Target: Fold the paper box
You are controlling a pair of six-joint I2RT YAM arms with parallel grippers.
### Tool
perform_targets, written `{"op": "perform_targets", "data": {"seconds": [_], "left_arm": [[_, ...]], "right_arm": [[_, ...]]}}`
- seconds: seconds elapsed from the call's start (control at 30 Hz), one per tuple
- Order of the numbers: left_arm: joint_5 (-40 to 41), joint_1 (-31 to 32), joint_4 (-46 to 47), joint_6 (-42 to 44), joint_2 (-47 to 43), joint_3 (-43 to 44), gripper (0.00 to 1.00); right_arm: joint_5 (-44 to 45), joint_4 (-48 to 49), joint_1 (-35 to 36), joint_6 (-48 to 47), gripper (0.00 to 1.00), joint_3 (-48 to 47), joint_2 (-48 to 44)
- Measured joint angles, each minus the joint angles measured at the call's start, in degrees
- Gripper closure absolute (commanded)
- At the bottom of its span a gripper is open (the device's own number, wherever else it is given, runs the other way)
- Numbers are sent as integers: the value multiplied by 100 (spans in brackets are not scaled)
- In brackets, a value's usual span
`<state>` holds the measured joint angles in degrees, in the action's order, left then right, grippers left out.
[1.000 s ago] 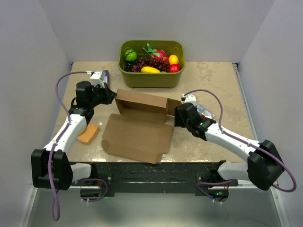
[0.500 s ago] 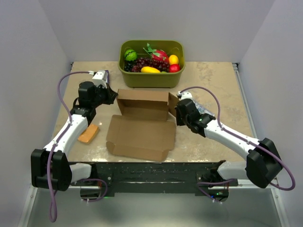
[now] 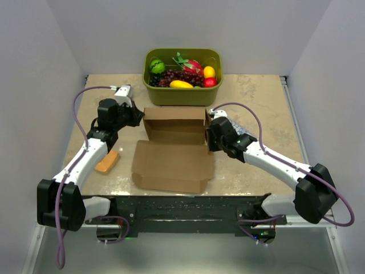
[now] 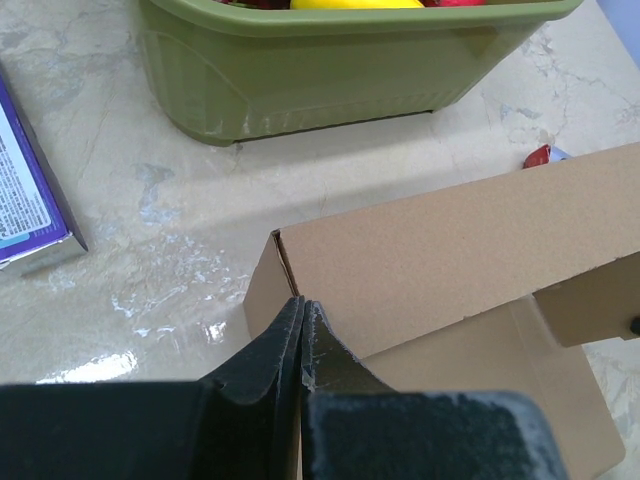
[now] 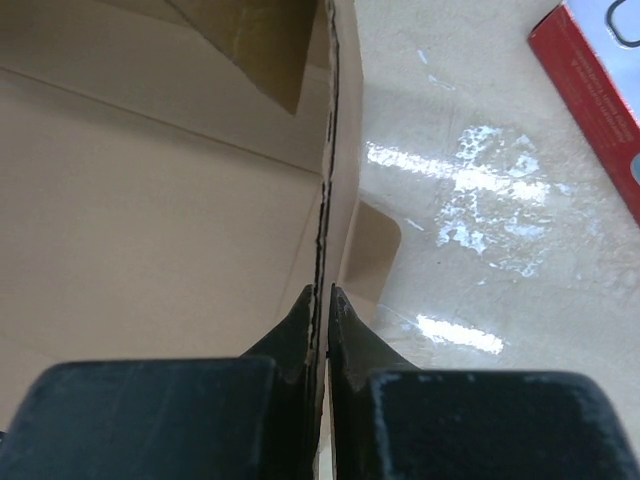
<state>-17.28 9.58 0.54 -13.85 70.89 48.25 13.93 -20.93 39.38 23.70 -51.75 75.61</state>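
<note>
From above, shows the paper box (image 3: 174, 149) on the bench (image 3: 268, 103) near the green tub (image 3: 182, 96), side walls pinched by left tool (image 3: 140, 118) and right tool (image 3: 208, 131). At left wrist, bites only a thin corner; could slip off. At right wrist, clamps wall edge; might tear it if pulled unevenly.

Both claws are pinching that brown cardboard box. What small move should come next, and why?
Probably ease both end walls inward until square. The left claw is shut on the left wall of the plain brown cardboard box, the right claw on its right wall; the near panel lies flat.
</note>
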Motion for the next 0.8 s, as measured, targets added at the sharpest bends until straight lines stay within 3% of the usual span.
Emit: {"op": "perform_targets", "data": {"seconds": [0.37,0.6,0.7,0.73,0.8], "left_arm": [[-2,37,-2,0,-9,0,96],[22,37,-4,0,-9,0,96],[83,37,-13,22,-13,0,96],[109,39,-22,46,-22,0,96],[153,55,-48,103,-42,2,96]], "right_arm": [[11,636,343,389,99,297,212],[26,894,481,437,94,297,326],[26,970,496,433,72,297,376],[-2,966,498,426,56,293,376],[-68,914,527,466,42,260,372]]}}
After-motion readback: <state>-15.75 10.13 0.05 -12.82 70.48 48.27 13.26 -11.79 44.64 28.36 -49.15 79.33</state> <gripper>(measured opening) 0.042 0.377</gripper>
